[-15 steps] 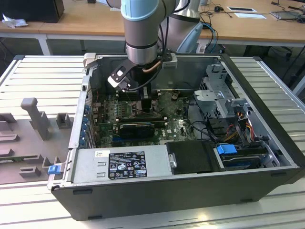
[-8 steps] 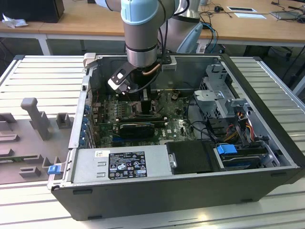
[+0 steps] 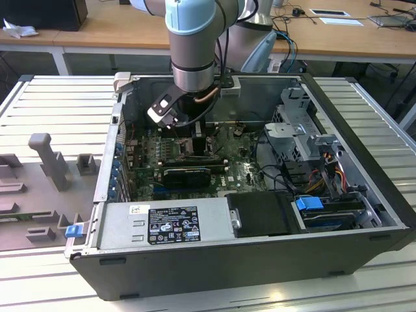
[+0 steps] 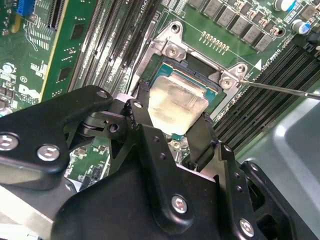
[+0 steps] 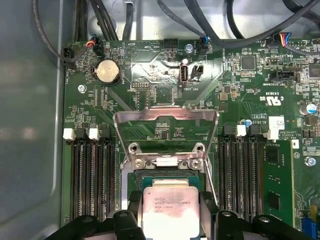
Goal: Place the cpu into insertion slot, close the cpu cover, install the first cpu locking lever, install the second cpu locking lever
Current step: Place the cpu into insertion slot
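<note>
Placement in hand: my tool clasps the cpu over the insertion slot, cpu cover raised; seating, I judge, needs square alignment.

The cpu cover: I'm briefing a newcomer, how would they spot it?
On the green motherboard, between the black memory slots, is the silver cpu. The cpu cover stands flipped open beside it. It alone is a thin metal frame around an open window.
</note>
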